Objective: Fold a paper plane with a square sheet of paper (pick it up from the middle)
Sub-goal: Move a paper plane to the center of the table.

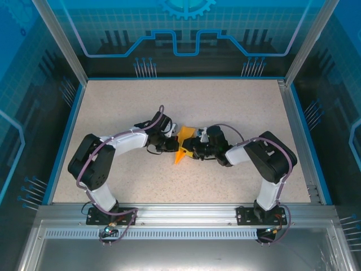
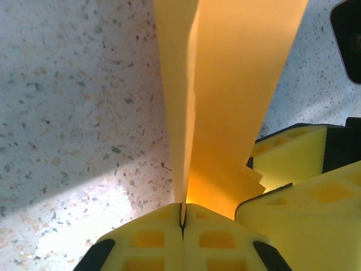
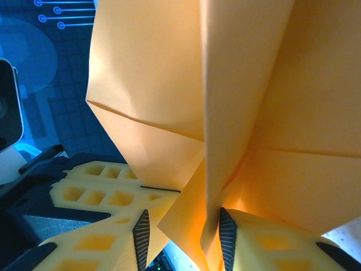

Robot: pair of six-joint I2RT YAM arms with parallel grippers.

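Just over the bench (image 1: pixel 237 107), the half-folded paper (image 1: pixel 184 141) sits between both arms. Left jaws are pinched tight on its creased edge, anchoring it. Right jaws stand narrowly apart astride the layers, seemingly not yet clamped, placed to press a fold.

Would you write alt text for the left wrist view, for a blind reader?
The left gripper, shut, pinches folded orange-yellow paper that extends up the frame. The right gripper's yellow fingers sit beside the paper at right, over a speckled tabletop.
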